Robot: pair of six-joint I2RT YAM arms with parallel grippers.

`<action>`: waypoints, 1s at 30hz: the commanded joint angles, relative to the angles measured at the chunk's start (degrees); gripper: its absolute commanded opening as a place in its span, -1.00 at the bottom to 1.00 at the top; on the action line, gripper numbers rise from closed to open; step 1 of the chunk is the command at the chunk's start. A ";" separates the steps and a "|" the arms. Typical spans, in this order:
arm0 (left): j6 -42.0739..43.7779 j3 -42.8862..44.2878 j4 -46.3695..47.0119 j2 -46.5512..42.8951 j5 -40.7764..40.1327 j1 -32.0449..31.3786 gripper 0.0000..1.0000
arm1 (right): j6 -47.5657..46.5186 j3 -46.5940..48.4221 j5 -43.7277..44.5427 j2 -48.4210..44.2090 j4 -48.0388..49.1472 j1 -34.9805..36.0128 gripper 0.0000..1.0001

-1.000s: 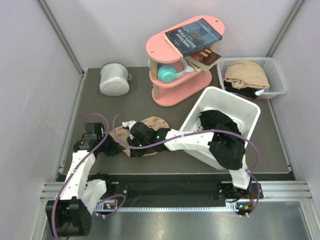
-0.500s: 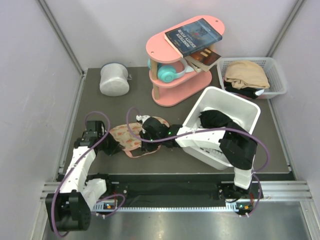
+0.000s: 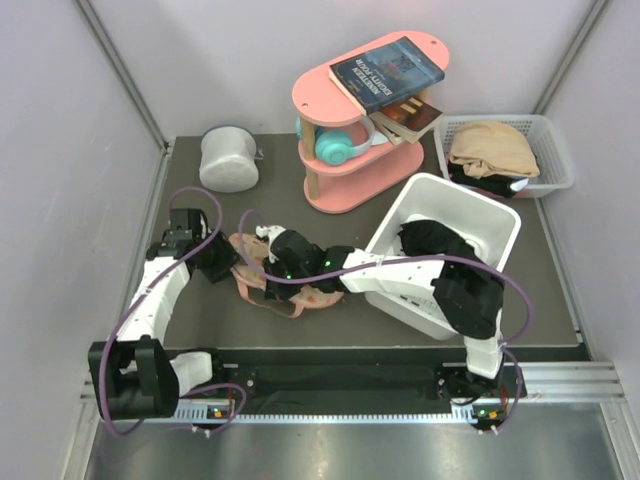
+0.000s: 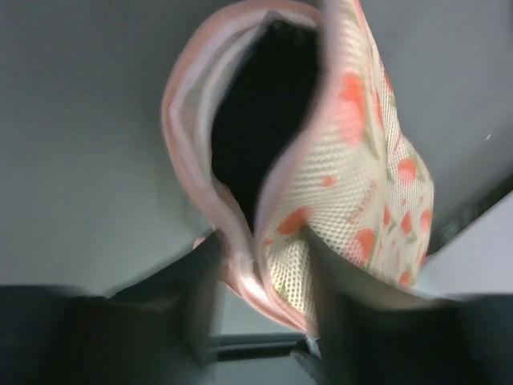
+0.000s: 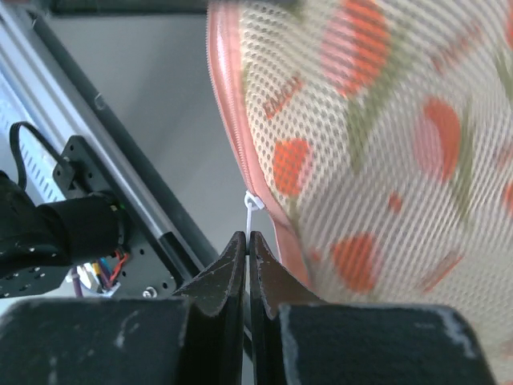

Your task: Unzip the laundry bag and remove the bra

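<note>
The laundry bag [image 3: 305, 296] lies at the bench's [image 3: 300, 215] 8 o'clock, partly unzipped. Dark fabric [image 4: 256, 136], likely the bra, shows inside. The left end effector [image 4: 260, 269] straddles the bag's pink rim. The right end effector [image 5: 247, 249] is clenched on the white zip pull [image 5: 252, 204]. Remaining, I judge: finish unzipping, then extract the bra.

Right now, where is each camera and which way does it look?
Top: above and behind the arms, looking down on the table and laundry bag; both whole arms show.
Left wrist: on the left arm, looking along the left tool, whose dark fingers straddle the bag's open edge.
Right wrist: on the right arm, looking along the right tool, shut on the white pull tab.
Shared: all three see the bag.
</note>
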 commanded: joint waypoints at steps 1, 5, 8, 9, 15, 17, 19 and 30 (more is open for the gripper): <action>0.88 1.75 1.11 -2.70 -2.58 0.44 0.36 | -0.65 4.67 -3.80 3.48 -0.54 2.31 -1.00; -1.49 -4.38 -1.53 -8.50 -0.75 0.44 0.64 | -0.30 6.34 -4.77 5.24 -0.62 2.49 -1.00; -4.39 -9.13 -3.46 -14.30 1.28 0.44 0.64 | -0.30 6.95 -5.47 6.30 -0.54 2.49 -1.00; -5.27 -10.11 -3.99 -15.97 2.25 0.44 0.64 | -0.21 7.04 -5.65 6.47 -0.54 2.58 -1.00; -10.20 -15.56 -3.21 -24.06 5.50 0.44 0.56 | -0.56 7.84 -6.35 7.53 -0.62 2.58 -1.00; -11.08 -16.62 -2.24 -23.90 6.03 0.44 0.53 | -0.74 8.27 -6.53 7.79 -0.80 2.58 -1.00; -10.99 -16.89 -0.75 -22.41 6.38 0.44 0.47 | -0.83 8.54 -6.70 7.88 -0.97 2.58 -1.00; -11.34 -16.98 8.22 -13.54 6.56 0.44 -0.46 | -1.18 8.10 -6.53 7.09 -1.24 2.58 -1.00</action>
